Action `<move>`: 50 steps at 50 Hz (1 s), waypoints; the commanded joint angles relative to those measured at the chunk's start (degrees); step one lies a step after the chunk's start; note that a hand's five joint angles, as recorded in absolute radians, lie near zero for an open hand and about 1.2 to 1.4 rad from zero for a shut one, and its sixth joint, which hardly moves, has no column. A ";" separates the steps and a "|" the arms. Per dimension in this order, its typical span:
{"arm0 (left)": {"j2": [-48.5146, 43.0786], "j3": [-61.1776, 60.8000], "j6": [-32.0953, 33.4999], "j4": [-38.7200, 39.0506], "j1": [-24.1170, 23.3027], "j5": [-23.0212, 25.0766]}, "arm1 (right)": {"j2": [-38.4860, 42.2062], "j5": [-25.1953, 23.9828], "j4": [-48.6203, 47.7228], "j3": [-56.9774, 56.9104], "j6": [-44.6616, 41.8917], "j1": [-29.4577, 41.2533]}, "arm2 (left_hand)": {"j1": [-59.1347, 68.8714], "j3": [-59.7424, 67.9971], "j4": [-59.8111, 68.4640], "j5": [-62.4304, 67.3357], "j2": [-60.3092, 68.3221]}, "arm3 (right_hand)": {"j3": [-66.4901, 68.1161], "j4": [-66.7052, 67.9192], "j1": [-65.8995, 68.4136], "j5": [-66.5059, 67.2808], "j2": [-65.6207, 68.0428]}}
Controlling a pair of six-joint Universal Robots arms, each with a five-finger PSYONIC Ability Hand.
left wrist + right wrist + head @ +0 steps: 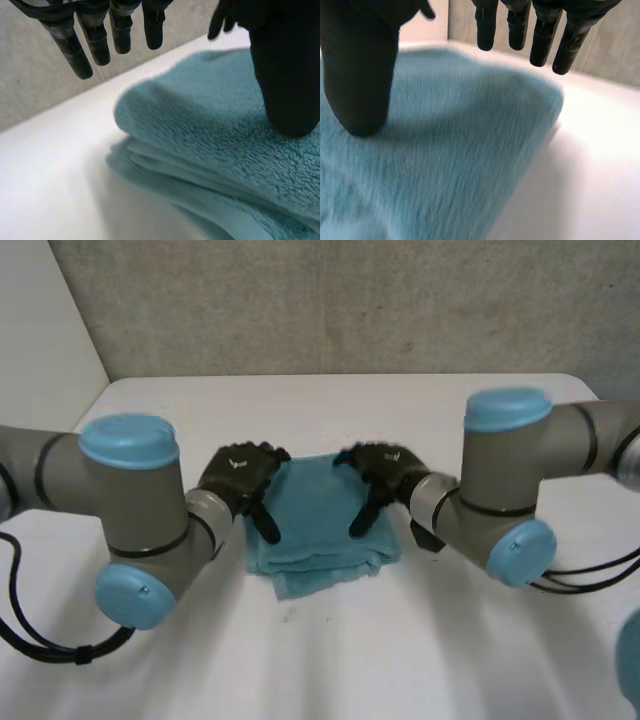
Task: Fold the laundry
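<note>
The folded teal towel (pixel 322 530) lies in the middle of the white table (pixel 330 400), between the two hands, with its stacked layers showing along the near edge. The left hand (pixel 240 475) sits at the towel's left edge. Its fingers (pixel 95 42) are straight and a little apart, held off the cloth just past a rounded folded corner, and its thumb (pixel 287 85) rests tip-down on the towel's top, well apart from the fingers. The right hand (pixel 385 472) stands the same way at the right edge. Its fingers (pixel 540 37) are straight, spread and lifted above the pile near its corner, and its thumb (pixel 360 85) sits tip-down on the top layer.
</note>
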 commanded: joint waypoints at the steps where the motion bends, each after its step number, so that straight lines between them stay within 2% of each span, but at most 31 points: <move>1: 11.90 1.74 1.85 -0.18 0.09 0.07 | -14.02 1.93 -0.07 0.30 0.39 -1.78 | -0.40 -1.05 -0.59 -1.39 -0.41 | -2.31 -3.28 -1.77 -3.57 -2.52; 3: 15.06 2.36 1.85 -0.45 0.61 -0.02 | -17.47 3.33 -0.16 0.74 0.39 -2.58 | -0.57 -1.22 -0.75 -1.56 -0.57 | -2.31 -3.28 -1.77 -3.57 -2.52; 7: 22.10 3.94 1.06 -2.73 2.10 -0.02 | -28.43 11.14 -0.95 3.90 -0.57 -5.64 | -1.62 -2.27 -1.81 -2.61 -1.63 | -2.31 -3.28 -1.77 -3.57 -2.52; 9: 25.00 5.25 -0.26 -5.80 4.47 0.24 | -29.86 12.12 -1.12 4.61 -0.67 -6.44 | -1.62 -2.27 -1.81 -2.61 -1.63 | -2.31 -3.28 -1.77 -3.57 -2.52; 11: 27.46 6.31 -2.27 -9.91 7.28 0.51 | -34.60 13.97 -1.65 7.76 -1.45 -9.77 | -1.62 -2.27 -1.81 -2.61 -1.63 | -2.31 -3.28 -1.77 -3.57 -2.52; 17: 31.34 5.96 -5.89 -16.00 11.51 2.70 | -39.36 13.62 -1.83 13.92 -5.76 -12.33 | -1.62 -2.27 -1.81 -2.61 -1.63 | -2.31 -3.28 -1.77 -3.57 -2.52; 23: 32.74 2.89 -6.59 -15.92 11.60 5.95 | -41.13 13.36 -2.00 17.80 -8.23 -12.78 | -1.62 -2.27 -1.81 -2.61 -1.63 | -2.31 -3.28 -1.77 -3.57 -2.52; 40: 33.27 -1.60 -5.71 -10.38 11.51 6.13 | -40.95 7.30 -2.62 20.26 -9.28 -13.13 | -1.58 -2.23 -1.76 -2.57 -1.59 | -2.31 -3.28 -1.77 -3.57 -2.52; 50: 33.27 -2.38 -3.17 -10.64 11.43 6.31 | -40.86 7.03 -2.62 21.93 -13.06 -12.42 | -1.07 -1.72 -1.26 -2.06 -1.08 | -2.31 -3.28 -1.77 -3.57 -2.52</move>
